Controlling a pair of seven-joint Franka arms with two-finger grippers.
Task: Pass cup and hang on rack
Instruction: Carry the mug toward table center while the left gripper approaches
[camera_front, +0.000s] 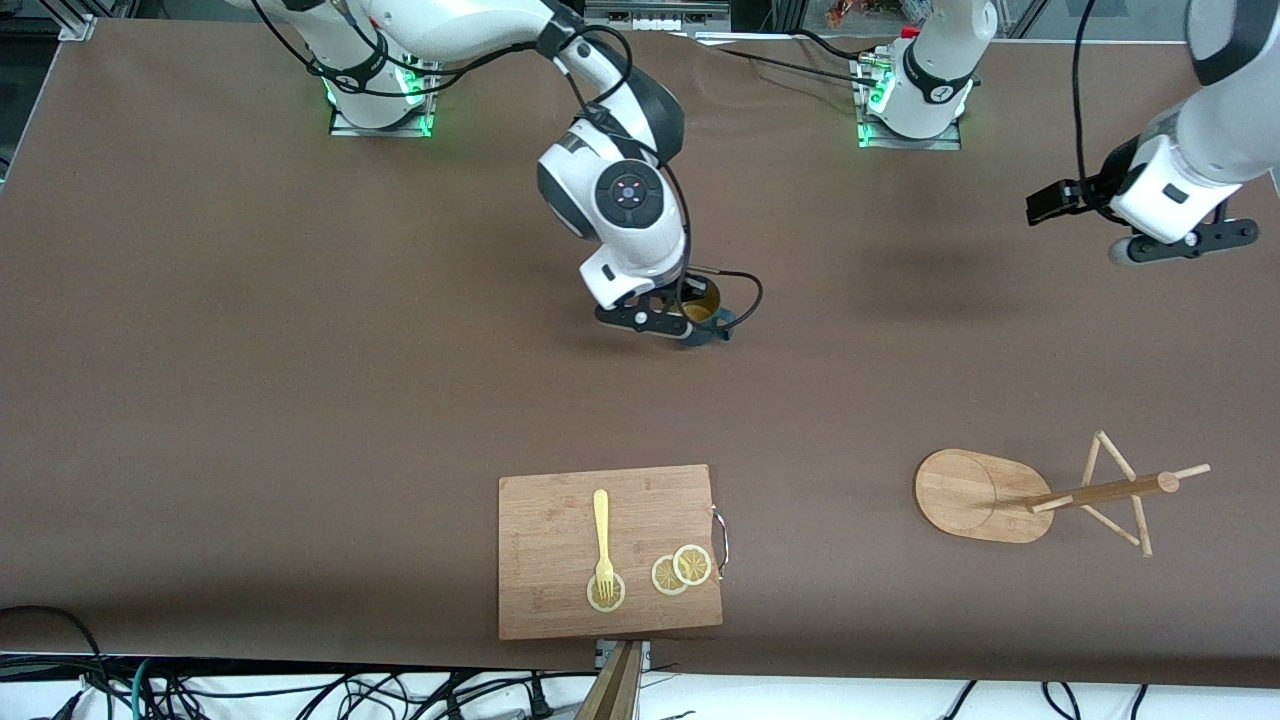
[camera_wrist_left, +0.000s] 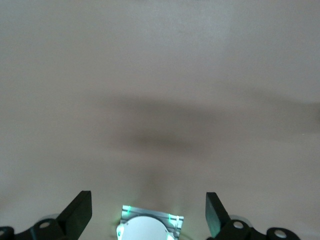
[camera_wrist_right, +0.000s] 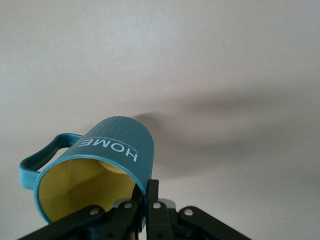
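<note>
The dark teal cup (camera_front: 706, 305), yellow inside, is gripped at its rim by my right gripper (camera_front: 688, 328), low over the middle of the table. In the right wrist view the cup (camera_wrist_right: 112, 150) is tilted, with its handle to one side and the word HOME on its wall. There my right gripper (camera_wrist_right: 148, 192) is shut, one finger inside the rim and one outside. The wooden rack (camera_front: 1098, 492) stands on its oval base (camera_front: 965, 490) toward the left arm's end of the table, nearer the front camera. My left gripper (camera_front: 1185, 243) waits open and empty, high over that end; its open fingers (camera_wrist_left: 79, 214) show in the left wrist view.
A rectangular wooden cutting board (camera_front: 545, 590) lies near the table's front edge with a yellow fork (camera_front: 602, 535) and lemon slices (camera_front: 682, 570) on it. The left arm's base (camera_wrist_left: 146, 229) shows between the left gripper's fingers.
</note>
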